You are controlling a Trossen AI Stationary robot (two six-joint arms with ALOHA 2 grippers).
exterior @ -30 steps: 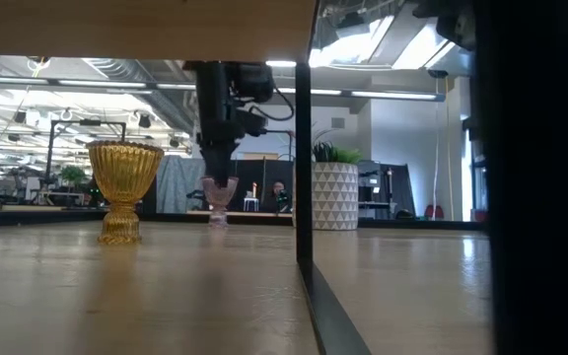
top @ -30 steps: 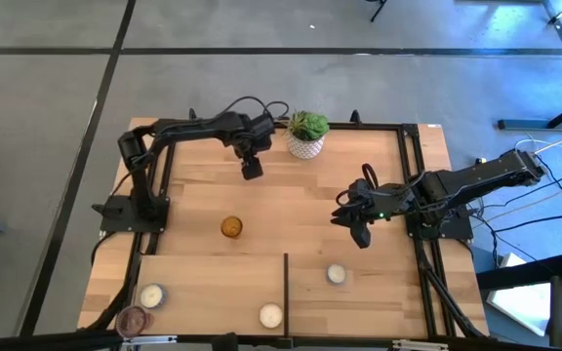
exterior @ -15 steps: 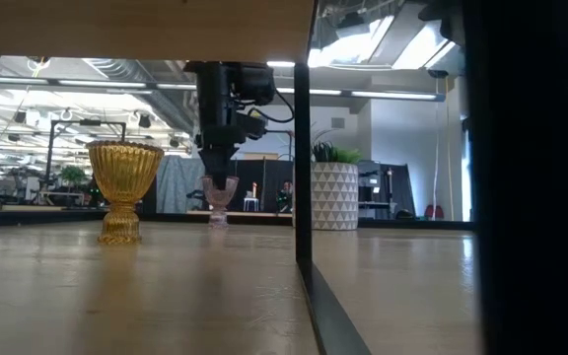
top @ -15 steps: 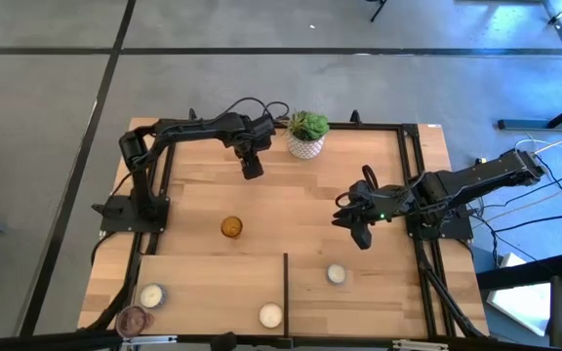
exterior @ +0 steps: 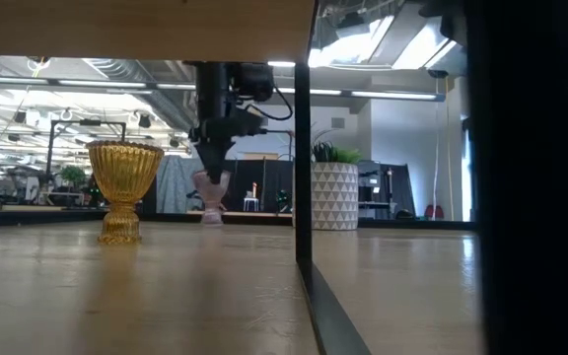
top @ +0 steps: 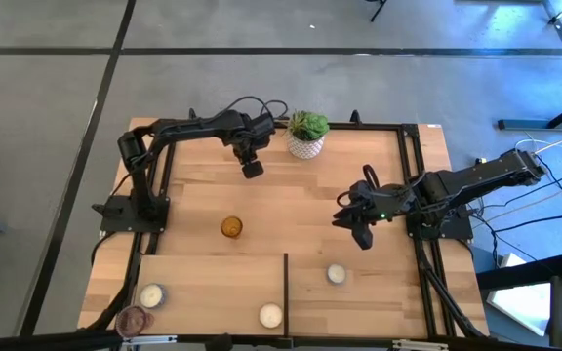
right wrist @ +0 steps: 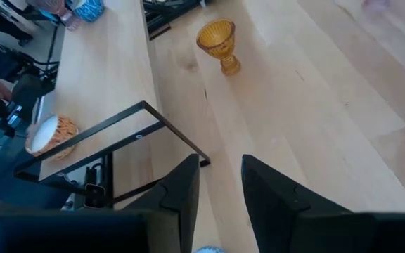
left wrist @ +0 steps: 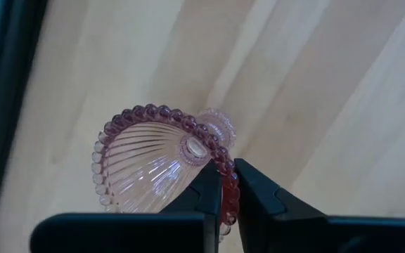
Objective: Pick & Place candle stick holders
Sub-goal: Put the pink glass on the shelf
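A pinkish-purple glass candle stick holder stands tilted at the table's far middle, also seen in the low view; my left gripper is shut on it from above. An amber glass holder stands upright on its foot mid-table. Near the front edge sit three white holders and a second pinkish one. My right gripper hangs open above the table's right half, with nothing between its fingers. My left gripper pinches the beaded rim of the pinkish-purple holder, one finger inside the bowl and one outside. The fingers come from above, pointing down. The holder leans over below them; whether its foot still touches the table I cannot tell.
A white pot with a green plant stands at the far edge, right of my left gripper. A thin black frame stands at the side of a raised wooden shelf at the front left. Black frame rails run along the table's sides.
My left gripper has shut on the pinkish-purple holder's rim without leaving its place. The holder, upright a second ago, now leans to one side under the fingers.
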